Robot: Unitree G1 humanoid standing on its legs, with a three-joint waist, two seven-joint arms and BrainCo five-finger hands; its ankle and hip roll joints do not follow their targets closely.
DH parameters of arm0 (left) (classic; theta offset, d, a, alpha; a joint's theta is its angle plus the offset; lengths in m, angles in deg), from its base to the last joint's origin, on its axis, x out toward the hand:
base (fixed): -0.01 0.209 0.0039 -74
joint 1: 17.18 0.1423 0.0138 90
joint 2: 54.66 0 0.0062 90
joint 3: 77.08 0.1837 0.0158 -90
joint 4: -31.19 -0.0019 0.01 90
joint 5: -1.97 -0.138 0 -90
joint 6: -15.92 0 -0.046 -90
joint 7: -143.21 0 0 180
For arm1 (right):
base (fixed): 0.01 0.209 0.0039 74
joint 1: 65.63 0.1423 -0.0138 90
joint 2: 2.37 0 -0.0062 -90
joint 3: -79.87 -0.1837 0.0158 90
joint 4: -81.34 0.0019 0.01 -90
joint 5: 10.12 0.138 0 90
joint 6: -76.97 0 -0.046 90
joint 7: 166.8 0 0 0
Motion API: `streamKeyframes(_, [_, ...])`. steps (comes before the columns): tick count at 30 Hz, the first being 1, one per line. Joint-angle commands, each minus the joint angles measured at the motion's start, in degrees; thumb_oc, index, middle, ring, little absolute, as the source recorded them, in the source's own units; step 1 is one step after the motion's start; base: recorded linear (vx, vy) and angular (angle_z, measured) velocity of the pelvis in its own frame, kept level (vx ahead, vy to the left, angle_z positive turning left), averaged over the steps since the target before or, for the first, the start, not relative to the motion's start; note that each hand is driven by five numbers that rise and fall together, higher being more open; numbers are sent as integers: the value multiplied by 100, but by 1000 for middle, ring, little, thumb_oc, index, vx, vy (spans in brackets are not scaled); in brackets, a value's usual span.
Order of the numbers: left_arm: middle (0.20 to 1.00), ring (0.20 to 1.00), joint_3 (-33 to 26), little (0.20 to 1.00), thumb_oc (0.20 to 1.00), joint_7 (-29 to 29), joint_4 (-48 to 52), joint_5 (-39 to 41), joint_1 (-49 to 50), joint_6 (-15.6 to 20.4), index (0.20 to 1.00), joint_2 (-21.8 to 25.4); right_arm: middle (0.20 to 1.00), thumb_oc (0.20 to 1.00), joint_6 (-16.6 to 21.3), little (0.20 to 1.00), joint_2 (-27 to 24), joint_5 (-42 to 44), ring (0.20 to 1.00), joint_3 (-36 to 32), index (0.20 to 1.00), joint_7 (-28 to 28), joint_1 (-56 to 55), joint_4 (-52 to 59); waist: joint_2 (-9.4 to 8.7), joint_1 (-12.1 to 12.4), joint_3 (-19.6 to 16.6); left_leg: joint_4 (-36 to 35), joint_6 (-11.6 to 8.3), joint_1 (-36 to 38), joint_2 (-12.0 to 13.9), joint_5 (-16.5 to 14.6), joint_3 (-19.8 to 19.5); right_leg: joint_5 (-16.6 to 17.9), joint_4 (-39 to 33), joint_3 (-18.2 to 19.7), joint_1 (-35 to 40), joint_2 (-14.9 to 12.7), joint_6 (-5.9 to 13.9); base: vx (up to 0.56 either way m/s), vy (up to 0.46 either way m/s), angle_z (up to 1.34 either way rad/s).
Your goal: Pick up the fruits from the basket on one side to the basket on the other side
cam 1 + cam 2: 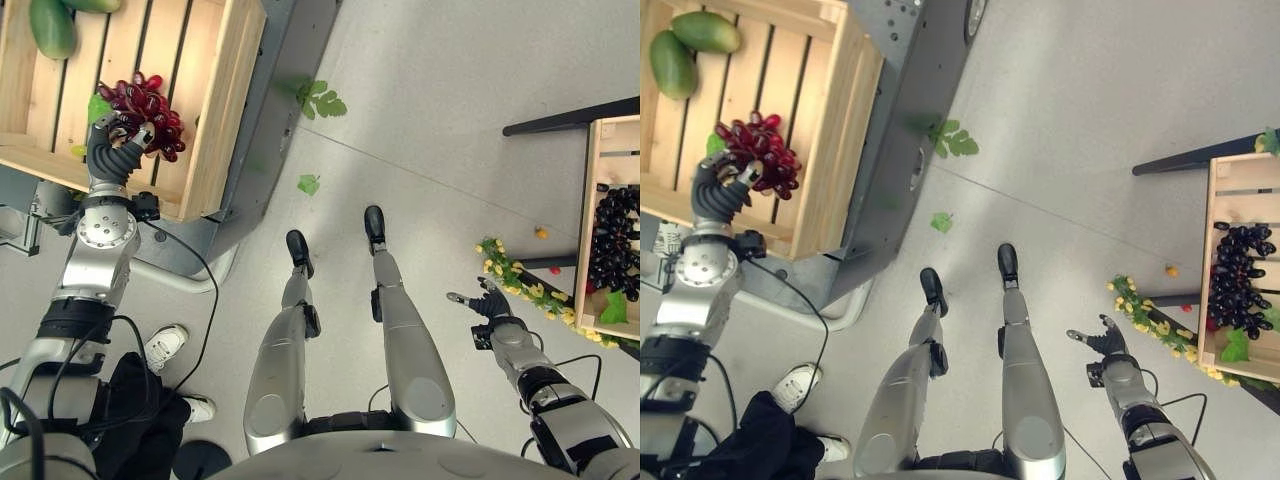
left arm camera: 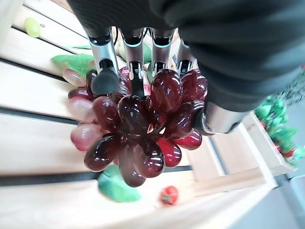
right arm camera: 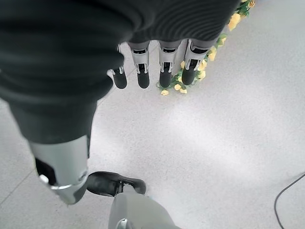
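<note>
left hand is curled round the red grapes, holding them over the slatted left crate, near two green mangoes. right hand hangs open above the floor, beside the right crate with dark grapes.

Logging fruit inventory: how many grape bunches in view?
2. Red grapes in the left hand over the left wooden crate; dark grapes lying in the right crate. Others could be hidden.

Dark red grapes, pale wooden crate, green mangoes
</note>
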Motion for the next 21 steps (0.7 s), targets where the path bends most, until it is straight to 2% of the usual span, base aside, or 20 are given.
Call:
streamKeyframes(1, [200, 200, -382, 200, 200, 161, 265, 561, 166, 509, 200, 40, 1000, 1000, -132, 1000, 97, 101, 1000, 12, 1000, 35, -404, -216, -202, 178, -424, 132, -204, -322, -131, -132, -256, -349, 24, -17, 17, -168, 547, -5, -14, 8])
streamKeyframes(10, [200, 200, -601, 200, 200, 430, 1130, 1160, 733, 681, 200, -260, 1000, 1000, -154, 1000, 127, -64, 1000, 47, 1000, 95, -437, -356, -203, 279, -549, 158, -177, -67, -135, -205, -323, -469, 49, -63, 292, -137, 499, 7, -9, 3])
streamKeyframes(21, [200, 200, -757, 200, 200, 645, 1767, 1549, 1055, 785, 200, -336, 1000, 1000, -150, 1000, 199, -153, 1000, 117, 1000, 160, -416, -536, -166, 401, -704, 140, -166, 176, -128, -249, -420, -594, 57, -134, 577, -109, 463, 10, -10, 3])
